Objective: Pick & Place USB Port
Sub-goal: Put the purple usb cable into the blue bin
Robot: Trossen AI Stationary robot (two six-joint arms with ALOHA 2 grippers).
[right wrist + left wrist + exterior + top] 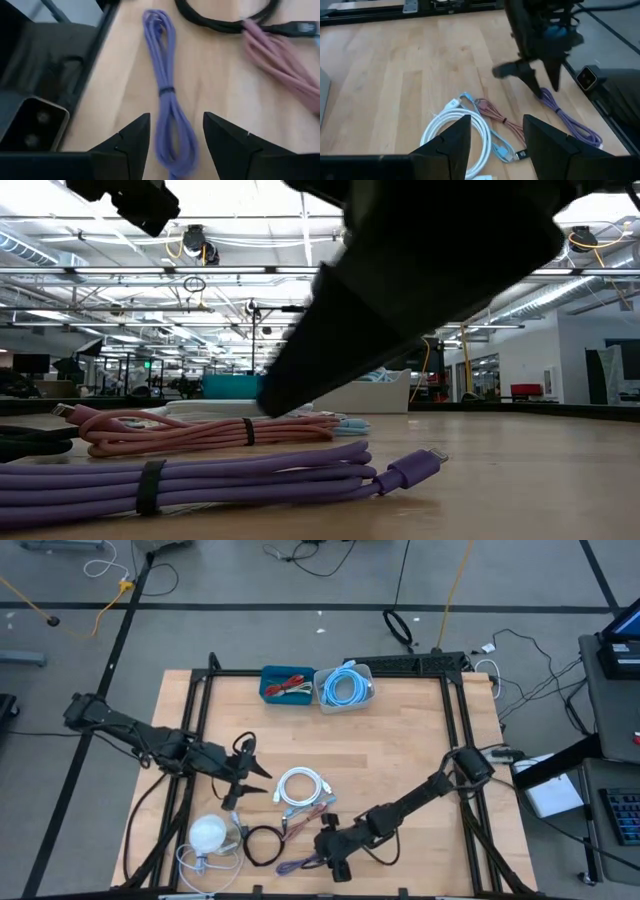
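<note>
Containers: I count two at the far edge of the worktop [400, 740], standing side by side. The teal bin [286, 685] holds a red cable bundle [289, 687]; the grey bin [345, 688] holds a coiled light-blue cable [347, 689].

Loose cables: I count six bundles at the near side. White cable coil [303, 786], light-blue cable, pink cable [318, 808], black cable loop [262, 844], purple cable [296, 864], and a thin white cable [195, 862] lying around a white round object [208, 833].

Task's thing: I take the purple cable [167, 95], a USB lead tied with a dark strap, as the one in play. It lies on the wood at the near edge, just beside the frame rail, with the pink cable [280, 60] near it on the other side.

Right claw [336, 862]: low over the purple cable, fingers part open with the cable showing between them in the right wrist view, holding nothing.

Left claw [247, 770]: hovering just beside the white cable coil [455, 132], fingers apart and empty.
</note>
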